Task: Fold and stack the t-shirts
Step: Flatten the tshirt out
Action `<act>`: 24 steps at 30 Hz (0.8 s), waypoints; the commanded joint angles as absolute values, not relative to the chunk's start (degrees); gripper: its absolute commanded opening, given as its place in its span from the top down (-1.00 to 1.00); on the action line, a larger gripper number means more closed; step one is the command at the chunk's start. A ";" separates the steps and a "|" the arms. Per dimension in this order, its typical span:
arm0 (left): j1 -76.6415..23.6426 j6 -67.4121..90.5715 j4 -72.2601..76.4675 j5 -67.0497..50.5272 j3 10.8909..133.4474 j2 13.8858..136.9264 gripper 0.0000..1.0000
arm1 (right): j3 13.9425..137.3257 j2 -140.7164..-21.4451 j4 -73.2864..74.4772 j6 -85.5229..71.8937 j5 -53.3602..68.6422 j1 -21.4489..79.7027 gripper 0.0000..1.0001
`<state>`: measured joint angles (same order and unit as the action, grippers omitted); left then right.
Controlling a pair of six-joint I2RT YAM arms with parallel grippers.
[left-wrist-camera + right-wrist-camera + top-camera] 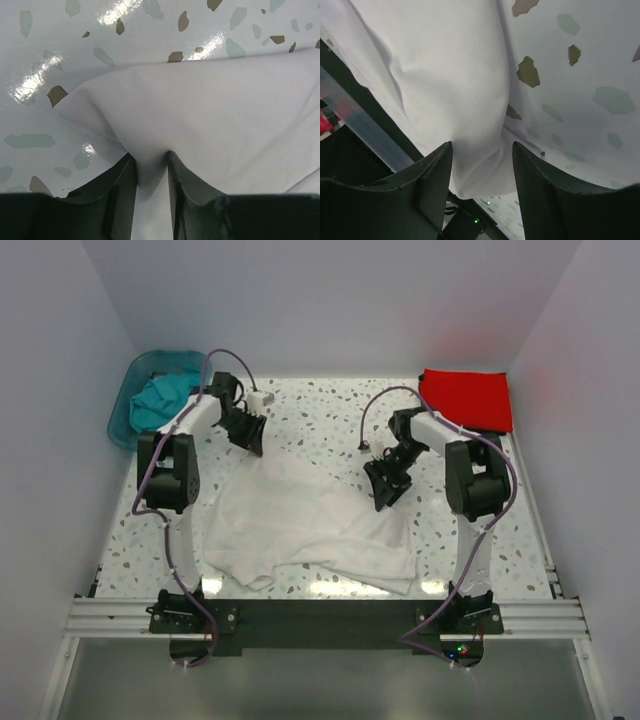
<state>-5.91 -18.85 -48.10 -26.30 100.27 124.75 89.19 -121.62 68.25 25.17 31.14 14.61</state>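
Note:
The white t-shirt (300,525) lies spread and wrinkled on the speckled table (320,415), between the two arms. My left gripper (248,435) is closing on its far left corner; in the left wrist view (151,156) the white cloth (210,100) is between the still open jaws. My right gripper (385,485) is over the shirt's far right edge. In the right wrist view (482,145) its jaws stand apart, with white cloth (445,75) lying loose between them. The red t-shirt (466,398) lies folded at the back right. The teal t-shirt (160,395) is bunched in the tub.
The translucent teal tub (125,415) stands at the back left corner. White walls close in the table on three sides. A black and aluminium rail (320,615) with both arm bases runs along the near edge.

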 commanded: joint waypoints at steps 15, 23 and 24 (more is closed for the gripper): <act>-2.03 -24.15 -54.92 -42.88 109.52 116.82 1.00 | 106.97 -111.03 80.94 35.14 28.75 6.42 1.00; -0.71 -60.58 -73.82 -36.05 76.86 97.40 1.00 | 63.81 -86.15 73.75 48.86 15.66 16.60 1.00; -0.53 -62.30 -74.00 -34.12 72.29 95.64 1.00 | 60.42 -84.57 71.91 49.74 13.90 17.31 1.00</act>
<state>-1.41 -44.51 -64.12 -39.64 82.89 98.10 72.66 -86.08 71.37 42.54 23.22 14.79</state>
